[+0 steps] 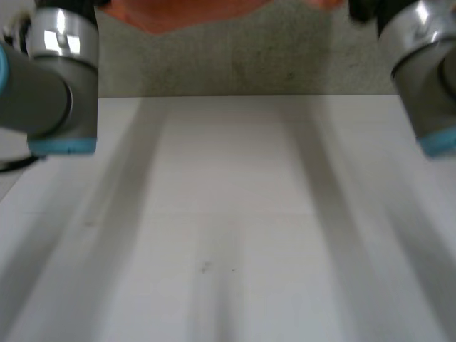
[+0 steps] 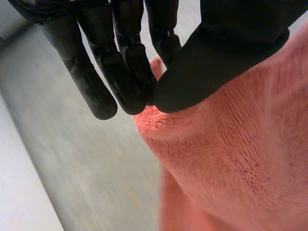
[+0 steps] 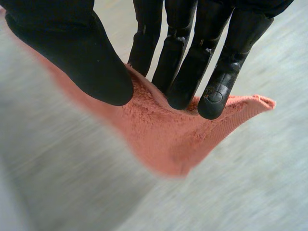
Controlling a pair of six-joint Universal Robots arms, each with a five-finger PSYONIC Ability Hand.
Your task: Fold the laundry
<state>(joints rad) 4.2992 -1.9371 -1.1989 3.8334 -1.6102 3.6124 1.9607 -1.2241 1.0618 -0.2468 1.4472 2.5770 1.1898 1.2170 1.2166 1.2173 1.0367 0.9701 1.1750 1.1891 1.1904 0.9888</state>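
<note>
A salmon-orange towel (image 1: 187, 16) hangs in the air beyond the table's far edge, stretched between both arms. In the left wrist view my left hand (image 2: 211, 53) pinches an edge of the towel (image 2: 231, 159) between thumb and straight fingers (image 2: 122, 72). In the right wrist view my right hand (image 3: 82, 53) pinches a corner of the towel (image 3: 168, 139) between thumb and fingers (image 3: 187, 82); the corner's tip sticks out past the fingertips.
The white table (image 1: 228, 228) lies bare below and in front of the arms. A grey speckled wall stands past its far edge. My left arm (image 1: 50, 78) and right arm (image 1: 427, 78) stand high at either side.
</note>
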